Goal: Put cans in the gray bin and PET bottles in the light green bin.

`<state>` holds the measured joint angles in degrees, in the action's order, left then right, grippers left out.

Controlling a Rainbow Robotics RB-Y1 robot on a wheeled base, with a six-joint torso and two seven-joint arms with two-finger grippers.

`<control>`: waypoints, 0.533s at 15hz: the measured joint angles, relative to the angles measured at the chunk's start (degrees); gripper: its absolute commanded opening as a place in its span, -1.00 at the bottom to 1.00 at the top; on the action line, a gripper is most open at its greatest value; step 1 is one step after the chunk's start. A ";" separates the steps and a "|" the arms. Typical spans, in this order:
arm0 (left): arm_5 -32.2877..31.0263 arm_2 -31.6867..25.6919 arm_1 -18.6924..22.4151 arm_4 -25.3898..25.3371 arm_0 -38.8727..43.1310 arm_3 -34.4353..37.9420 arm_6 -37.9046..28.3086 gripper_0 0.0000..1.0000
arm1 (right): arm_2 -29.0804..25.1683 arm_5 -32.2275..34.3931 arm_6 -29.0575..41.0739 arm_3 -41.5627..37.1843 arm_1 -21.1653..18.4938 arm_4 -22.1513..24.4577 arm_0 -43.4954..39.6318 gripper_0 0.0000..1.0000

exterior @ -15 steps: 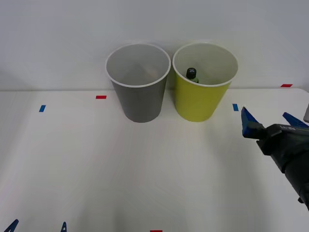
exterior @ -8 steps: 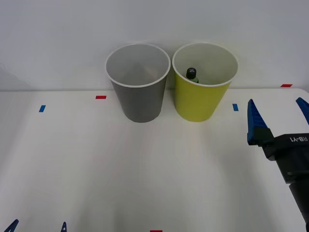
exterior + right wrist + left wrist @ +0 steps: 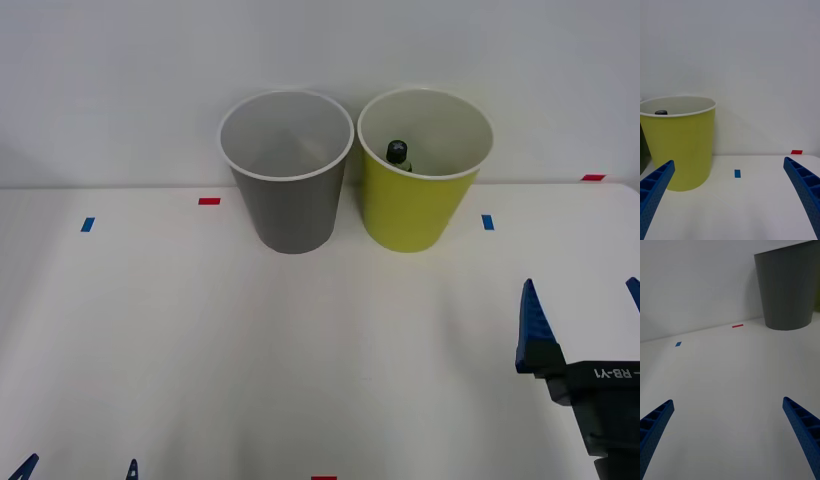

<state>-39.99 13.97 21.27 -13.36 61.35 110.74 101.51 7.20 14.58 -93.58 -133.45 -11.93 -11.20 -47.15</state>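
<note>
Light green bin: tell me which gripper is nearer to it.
Right. The right gripper hangs open, nearer the robot and right of the light green bin; the left gripper waits open far off by the table's near left edge.

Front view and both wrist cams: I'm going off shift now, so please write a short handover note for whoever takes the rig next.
Right gripper: open, holding nothing, raised over the table's near right, well short of the bins.
Left gripper: open, holding nothing, parked at the near left edge.
PET bottle: inside the light green bin; its black cap shows below the rim. That step looks done.
Gray bin: stands just left of the green one; what shows of its inside looks bare, though its floor is hard to see.
Left: no can lies on the table, so likely nothing more to sort.
</note>
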 measured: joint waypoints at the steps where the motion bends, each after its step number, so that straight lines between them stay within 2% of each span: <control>1: 0.00 0.00 0.00 0.00 0.00 0.00 0.00 1.00 | 0.34 3.17 -0.05 1.80 0.19 0.23 -0.35 1.00; 5: 0.00 0.00 0.00 0.00 0.00 0.00 0.00 1.00 | 1.24 15.93 0.25 11.35 -0.65 1.01 -1.92 1.00; 8: 0.00 0.00 0.00 0.00 0.00 0.00 0.00 1.00 | 2.50 24.26 0.99 18.02 -2.72 0.46 -4.35 1.00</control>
<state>-39.99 13.97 21.27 -13.36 61.35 110.74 101.51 9.70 38.84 -92.59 -115.43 -14.65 -10.74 -51.49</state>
